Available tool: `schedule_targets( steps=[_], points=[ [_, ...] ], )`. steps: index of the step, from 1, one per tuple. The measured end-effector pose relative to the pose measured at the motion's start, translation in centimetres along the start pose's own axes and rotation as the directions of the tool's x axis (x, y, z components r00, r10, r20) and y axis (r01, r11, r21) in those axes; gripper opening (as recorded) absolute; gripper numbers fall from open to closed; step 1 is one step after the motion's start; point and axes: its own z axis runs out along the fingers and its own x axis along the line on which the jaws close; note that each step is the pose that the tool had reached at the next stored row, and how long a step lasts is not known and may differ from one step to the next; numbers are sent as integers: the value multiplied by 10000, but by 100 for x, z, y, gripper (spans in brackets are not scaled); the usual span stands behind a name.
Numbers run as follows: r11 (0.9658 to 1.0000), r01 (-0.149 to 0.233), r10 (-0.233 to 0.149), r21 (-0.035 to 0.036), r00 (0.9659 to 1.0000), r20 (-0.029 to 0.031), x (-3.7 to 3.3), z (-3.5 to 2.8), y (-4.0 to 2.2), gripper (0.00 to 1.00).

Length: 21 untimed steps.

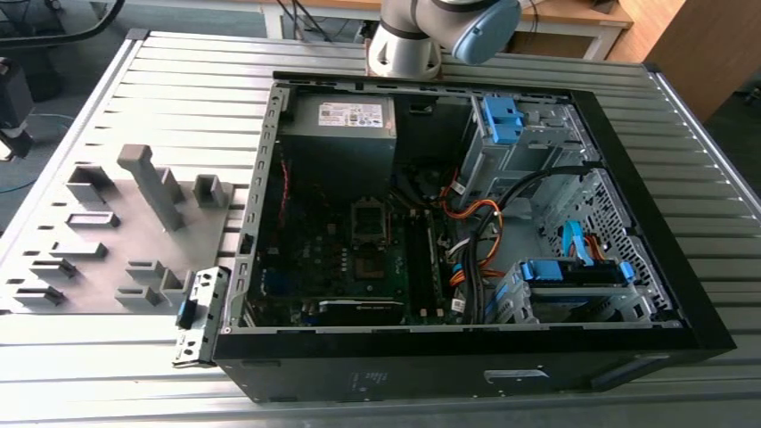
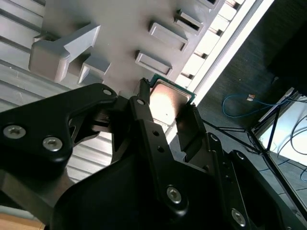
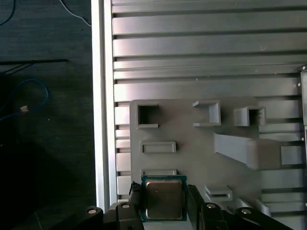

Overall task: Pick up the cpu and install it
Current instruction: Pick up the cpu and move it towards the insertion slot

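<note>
Silvery cpu sits pinched flat in your gripper, a finger on each opposite edge, lid toward the wrist cameras, over the grey tray, at the exterior view's left of the case.

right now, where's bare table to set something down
Free, in the exterior view: the slatted table between the grey tray and its far edge, and the strip between the computer case and near edge. Crowded: tray blocks, case cables.

There is one cpu, one grey tray, one open computer case and one robot arm.
</note>
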Motion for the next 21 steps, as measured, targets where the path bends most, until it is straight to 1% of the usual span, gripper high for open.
schedule_targets(
  steps=[3,6,15,21],
  points=[
    [10000,0,0,-1,10000,1,0,-86,4,47],
    [10000,0,0,-1,10000,1,1,-138,7,47],
    [10000,0,0,2,10000,0,1,-158,8,47],
    [10000,0,0,1,10000,1,1,-159,8,47]
  ],
)
